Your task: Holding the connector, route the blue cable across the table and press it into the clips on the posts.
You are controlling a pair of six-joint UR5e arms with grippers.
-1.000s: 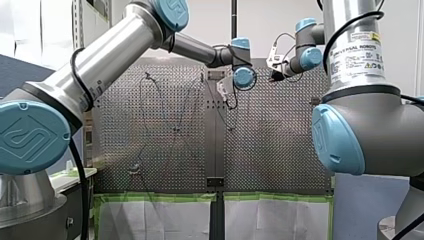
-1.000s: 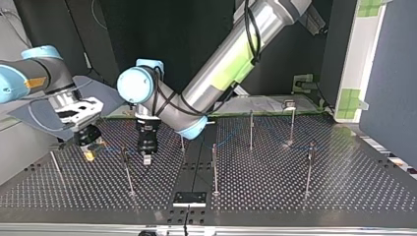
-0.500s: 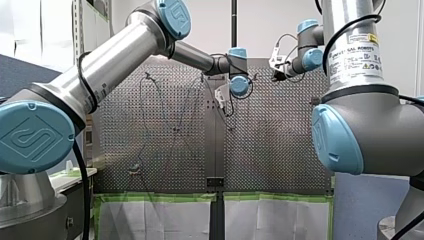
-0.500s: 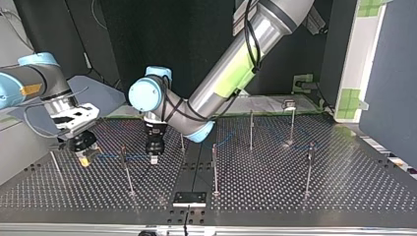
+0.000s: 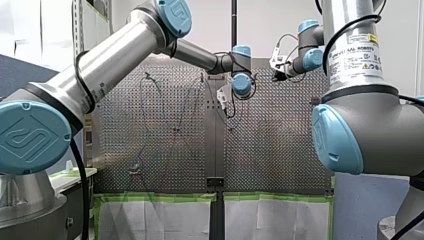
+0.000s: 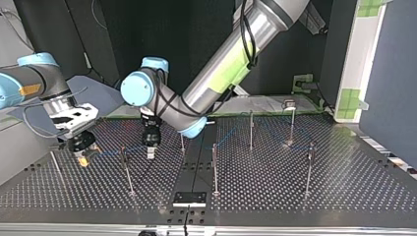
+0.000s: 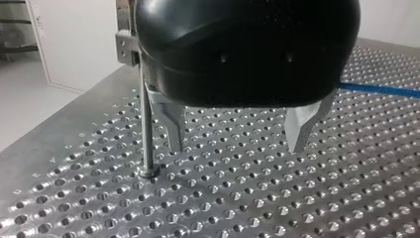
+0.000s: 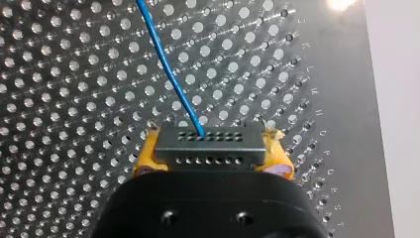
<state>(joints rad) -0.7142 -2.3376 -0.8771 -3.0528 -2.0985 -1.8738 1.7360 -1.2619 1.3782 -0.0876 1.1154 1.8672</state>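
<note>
Mid-routing: my right gripper [image 8: 213, 154] clamps the connector [image 8: 208, 144] near the desk's [image 6: 295, 196] edge at the top view's left, the blue cable [image 8: 168, 64] running from it. My left gripper [image 7: 236, 134], spread and empty, should press the cable onto the nearby post [image 7: 147, 124].

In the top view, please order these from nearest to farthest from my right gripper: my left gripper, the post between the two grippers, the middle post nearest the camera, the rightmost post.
From my right gripper:
1. post between the grippers, just beside it.
2. my left gripper, right of that post.
3. middle post, near the view's centre.
4. rightmost post, at the view's right.
</note>
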